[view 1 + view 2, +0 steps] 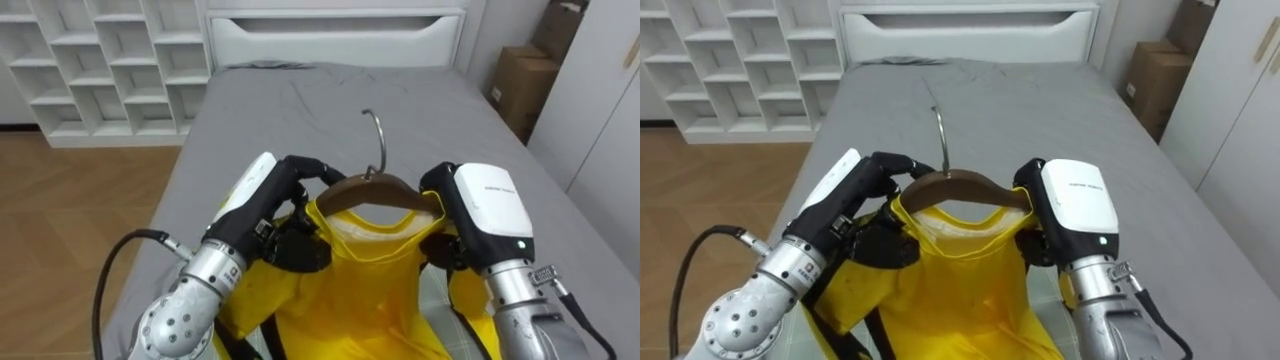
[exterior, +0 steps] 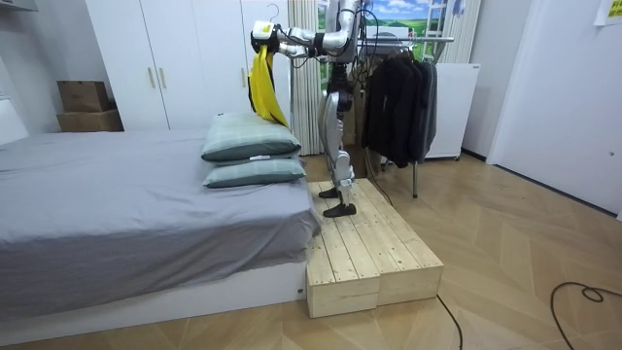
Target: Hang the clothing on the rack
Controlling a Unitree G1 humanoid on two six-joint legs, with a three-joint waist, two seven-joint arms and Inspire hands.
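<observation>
Robot stands upright on the wooden platform [image 2: 374, 248] beside the bed [image 2: 117, 194], arms held out over the pillows [image 2: 251, 146]; clothes rack [image 2: 403, 87] with dark garments is behind it, upper centre of the room view. Eye views, centre of frame: left robot hand [image 1: 270, 195] is clenched round the left end of the wooden hanger [image 1: 370, 188] and right robot hand [image 1: 480, 205] round its right end, hook pointing up. Yellow garment [image 1: 370, 275] is on the hanger, draping to the lower centre, above the bed.
</observation>
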